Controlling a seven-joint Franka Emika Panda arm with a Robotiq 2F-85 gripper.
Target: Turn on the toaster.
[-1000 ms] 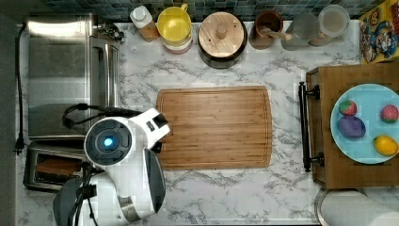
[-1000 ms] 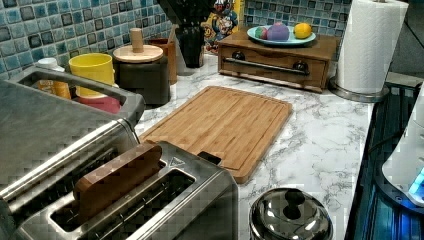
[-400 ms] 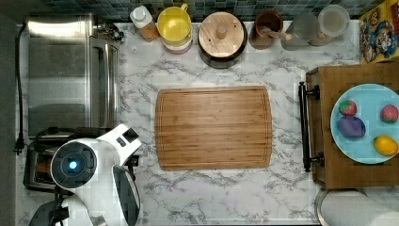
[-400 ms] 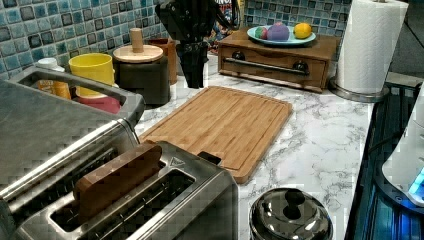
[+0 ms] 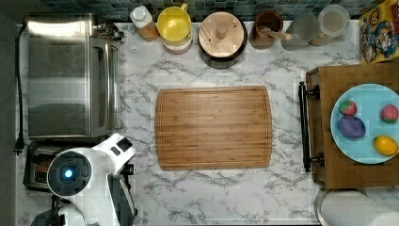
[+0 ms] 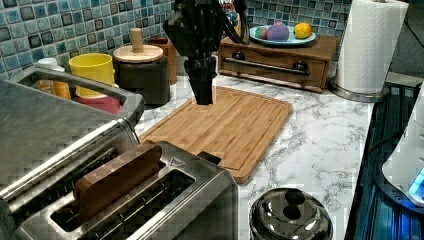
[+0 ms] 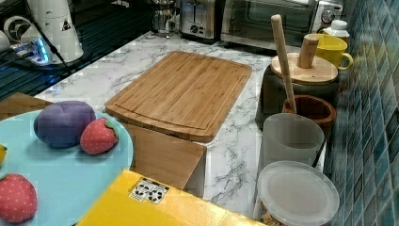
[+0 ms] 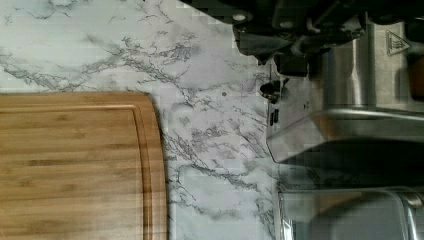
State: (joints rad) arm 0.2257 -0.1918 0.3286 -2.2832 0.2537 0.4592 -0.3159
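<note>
Top view straight down; left, right views low, opposite ends, sharing cutting board [image 6: 225,125]; wrist downward.

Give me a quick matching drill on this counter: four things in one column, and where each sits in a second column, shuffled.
Things:
1. toaster
2. cutting board
3. blue plate
4. yellow mug

Places:
A. middle of the marble counter
B. on the wooden drawer box, holding fruit
C. by the tiled wall, next to the wood-lidded jar
D. beside the toaster oven, a brown slice in one slot

Pairs: 1-D, 2-A, 3-B, 4-C
</note>
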